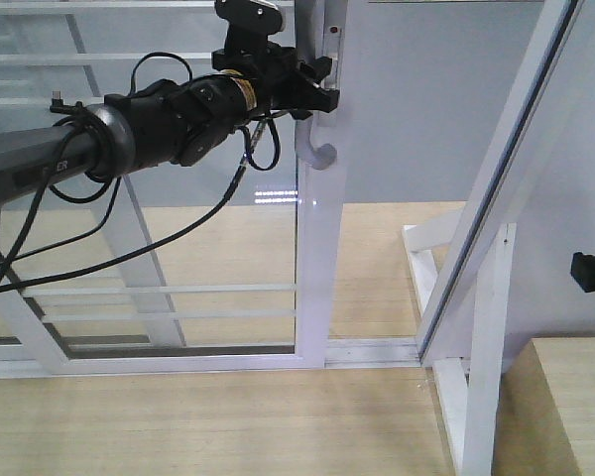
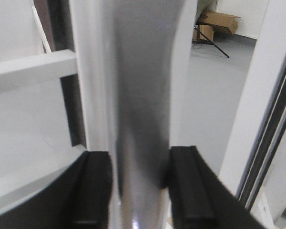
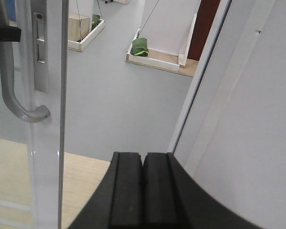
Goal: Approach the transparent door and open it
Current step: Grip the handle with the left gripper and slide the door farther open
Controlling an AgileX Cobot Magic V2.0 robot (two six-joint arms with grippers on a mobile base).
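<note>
Evidently past the approach, the left tool (image 1: pixel 320 84) is shown clamped on the curved grey-silver handle (image 1: pixel 313 144) of the transparent door (image 1: pixel 319 258), with its black pads (image 2: pixel 97 191) pressed against both sides of the bar. The base is judged to be in place and the grip made, so only the sliding is left. A gap is seen between the stile and the white frame post (image 1: pixel 491 198) to the right. The door is set left of centre, with clear glass, a glossy white frame and thin paired bars (image 1: pixel 178 291). The right tool (image 3: pixel 143 191) is held clenched on nothing, off to the right.
</note>
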